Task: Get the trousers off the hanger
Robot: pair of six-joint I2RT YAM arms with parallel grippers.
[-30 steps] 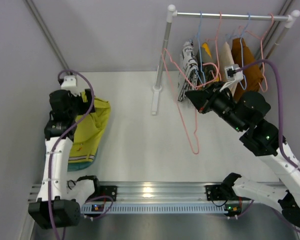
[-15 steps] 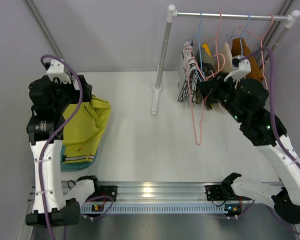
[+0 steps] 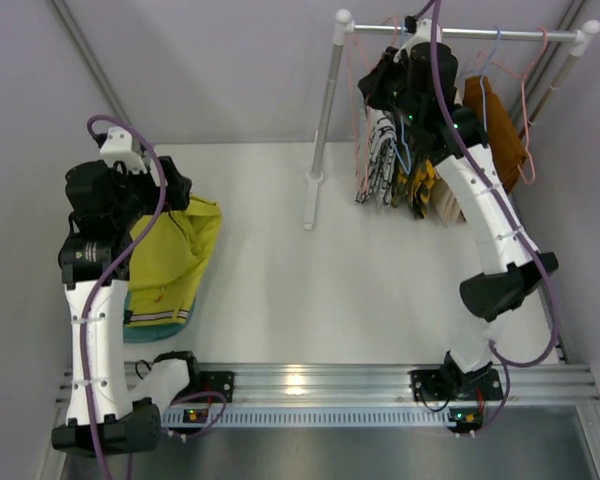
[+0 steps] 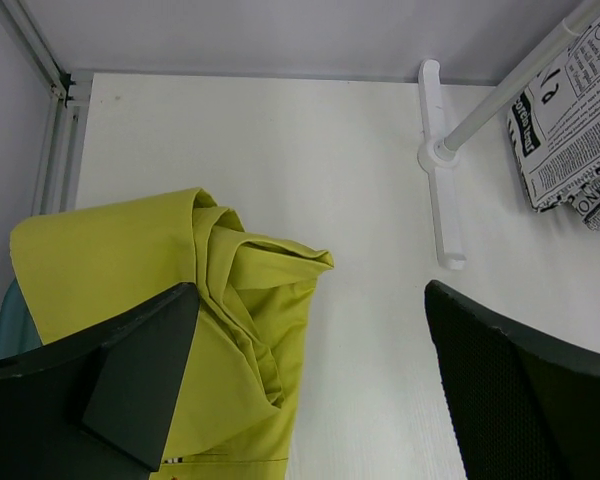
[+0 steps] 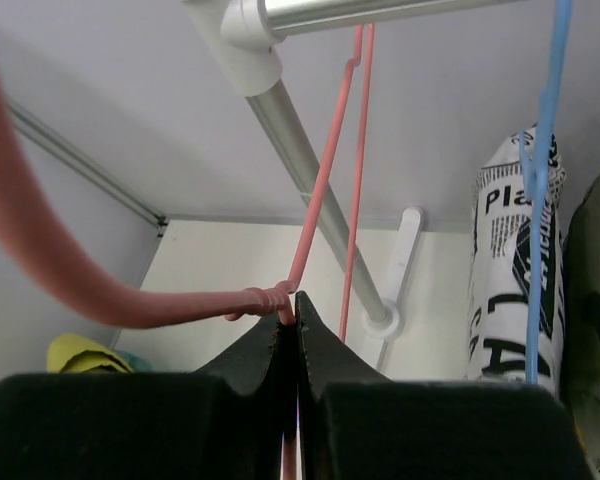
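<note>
Left gripper (image 4: pixel 310 295): fingers spread wide, nothing between them, poised over the trousers (image 4: pixel 180 260). Trousers lie in a loose heap on the table (image 3: pixel 280 260) at its left side, beside the left arm, well apart from the rack; striped waistband edge at the near end. Right gripper (image 5: pixel 298 300): raised to the rail (image 3: pixel 460 33), fingers pressed together on the twisted neck of the hanger (image 5: pixel 325 170). The pink wire runs up from the fingers to the rail. Other garments hang to the right.
</note>
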